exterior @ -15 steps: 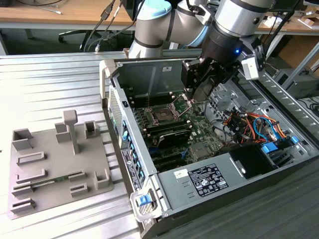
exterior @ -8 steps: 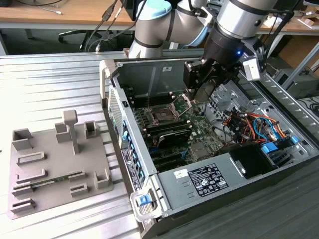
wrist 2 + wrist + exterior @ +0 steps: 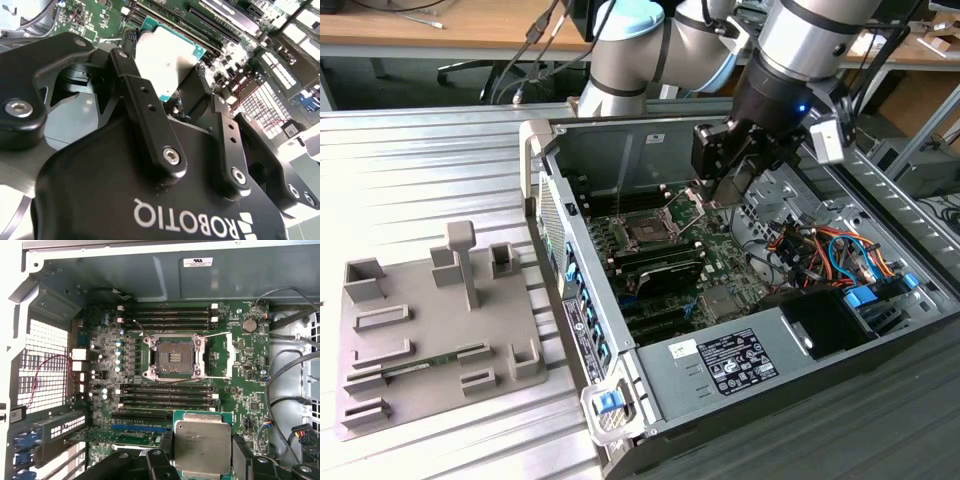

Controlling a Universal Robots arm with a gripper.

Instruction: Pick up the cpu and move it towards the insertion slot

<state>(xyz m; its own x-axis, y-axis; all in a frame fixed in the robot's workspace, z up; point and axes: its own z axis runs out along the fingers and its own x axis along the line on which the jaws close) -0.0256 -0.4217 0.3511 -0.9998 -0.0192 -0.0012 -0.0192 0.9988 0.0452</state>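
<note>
My gripper (image 3: 724, 192) hangs inside the open computer case, shut on the cpu (image 3: 734, 180), a flat silvery square with a thin green rim. Both wrist views show the cpu (image 3: 170, 50) (image 3: 202, 440) pinched by its edges between the two black fingers (image 3: 131, 45), with the gripper (image 3: 165, 59) (image 3: 202, 449) above the green board. The insertion slot (image 3: 648, 232) (image 3: 174, 357) is a dark square socket in a silver frame, its retention plate (image 3: 685, 207) hinged up. The cpu hovers beside it, over the long memory slots (image 3: 167, 395), apart from the socket.
The case walls (image 3: 720, 360) surround the board. Bundled orange and blue cables (image 3: 810, 250) lie at the exterior view's right. A grey fixture tray (image 3: 430, 330) with upright posts and a memory stick (image 3: 420, 362) sits on the ribbed metal table at the exterior view's left.
</note>
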